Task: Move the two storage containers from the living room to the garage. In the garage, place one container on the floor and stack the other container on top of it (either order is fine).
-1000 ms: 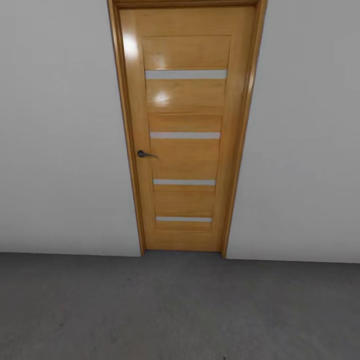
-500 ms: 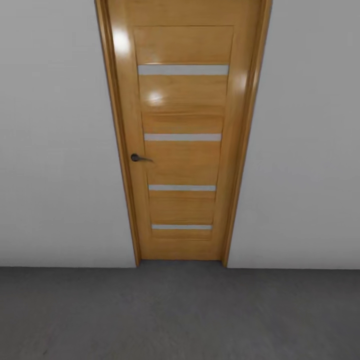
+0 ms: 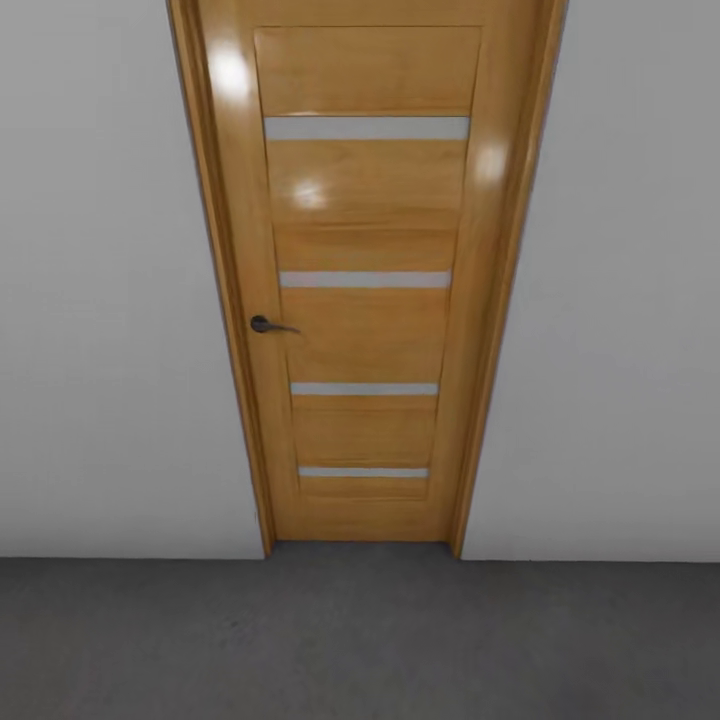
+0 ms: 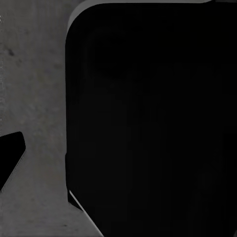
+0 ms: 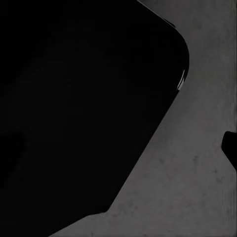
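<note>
A closed door [image 3: 365, 290] of orange wood stands dead ahead in the head view, filling the 12 o'clock direction from the top edge down to the floor [image 3: 360, 640]. Four pale slits cross its panel one above another, and a dark lever handle [image 3: 268, 325] sits on its edge toward 9 o'clock, at about mid-height. The door frame runs down both sides to the floor line. Plain white wall [image 3: 110, 300] spreads to 9 o'clock and to 3 o'clock of the door. The floor is dull dark-grey mottled concrete and takes the band toward 6 o'clock; this is the garage. Nothing lies on the visible strip of floor between the camera and the door, and the shut door itself is what stands in the way straight ahead.

In the left wrist view a large black rounded shape [image 4: 153, 118] covers most of the picture, with grey concrete floor beside it and a small black tip [image 4: 10, 158] near the edge; what the shape is cannot be told. The right wrist view has a like black mass [image 5: 84, 108] over the same grey floor, and a small dark piece [image 5: 231, 148] at the edge.

Whether either set of fingers is open or closed cannot be told. The containers' place cannot be told from these pictures.
</note>
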